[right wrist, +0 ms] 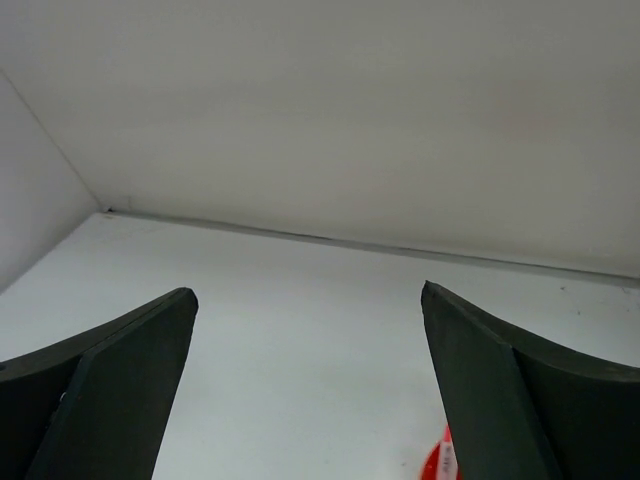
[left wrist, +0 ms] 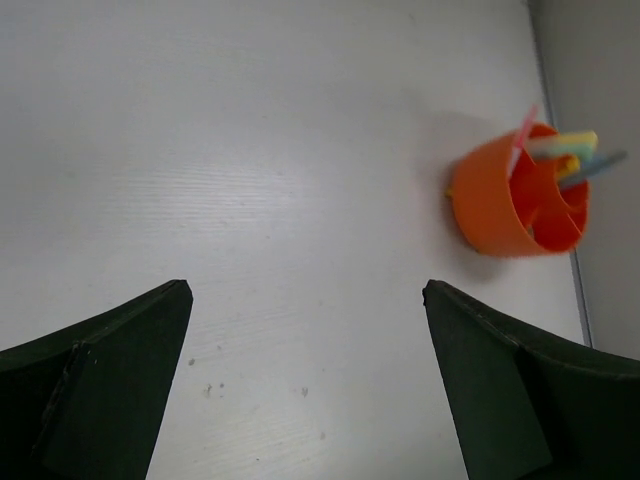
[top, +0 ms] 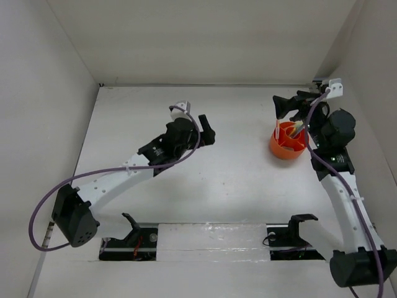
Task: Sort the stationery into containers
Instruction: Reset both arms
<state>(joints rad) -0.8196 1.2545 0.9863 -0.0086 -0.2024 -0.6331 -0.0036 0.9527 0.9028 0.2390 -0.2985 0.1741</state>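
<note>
Near centre, the left hand (top: pixel 208 132) hangs over the bench (top: pixel 236 186), fingers spread wide and holding nothing. At 3 o'clock from it stands the orange tub (left wrist: pixel 500 210) with pens (left wrist: pixel 565 143) leaning in its compartments; we judge these light, stiff and slick, best pinched mid-barrel, and the tub easily tipped. Just beyond, at the tub's 12 o'clock, the right hand (top: pixel 282 105) gapes wide, empty.

Tub: round orange plastic tub (top: pixel 285 148) on the flat white table (top: pixel 186 180), in its far right part.
Pens: thin coloured pens and markers (left wrist: pixel 565 150) inside the tub, leaning out over its rim.
Right gripper (top: pixel 279 107): just behind the tub.
Left gripper (top: pixel 209 131): left of the tub, well apart.
</note>
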